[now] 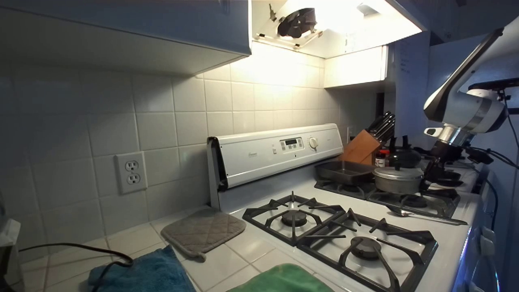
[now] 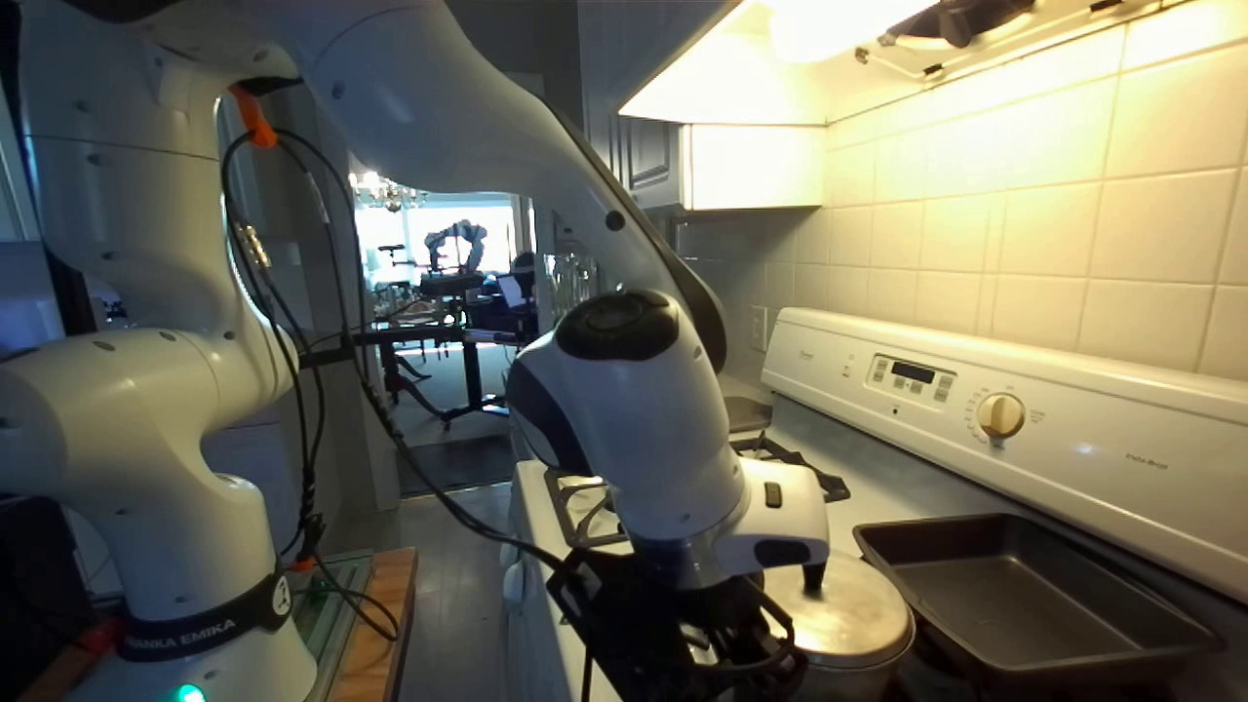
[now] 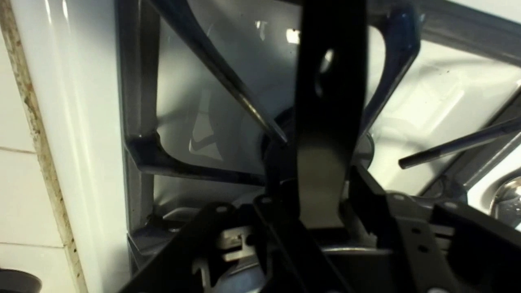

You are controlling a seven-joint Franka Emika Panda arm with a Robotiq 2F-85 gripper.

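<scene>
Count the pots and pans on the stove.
2: the pot, by the gripper, and the baking pan beside it, nearer the back panel.

This was a kitchen, most likely in a home. A white gas stove [image 1: 328, 198] stood against a tiled wall [image 1: 156, 127], with burners [image 1: 367, 247] beneath black grates [image 1: 324, 236] and a dial [image 1: 313, 142] on its back panel [image 1: 263, 164]. A lit hood [image 1: 344, 24] hung above it, beside a cupboard [image 1: 121, 24]. On the stove rested a lidded pot [image 1: 397, 183] and a deep baking pan [image 2: 1033, 600]; past them, in an exterior view, stood a wooden knife block [image 1: 359, 149] and small jars [image 1: 380, 161]. On the tiled worktop [image 1: 219, 271] lay a quilted pot holder [image 1: 204, 230] and a blue cloth [image 1: 158, 271], near a wall outlet [image 1: 131, 172]. Beyond, in an exterior view, a homelike chandelier [image 2: 390, 190] hung in a bright room [image 2: 444, 366].
</scene>
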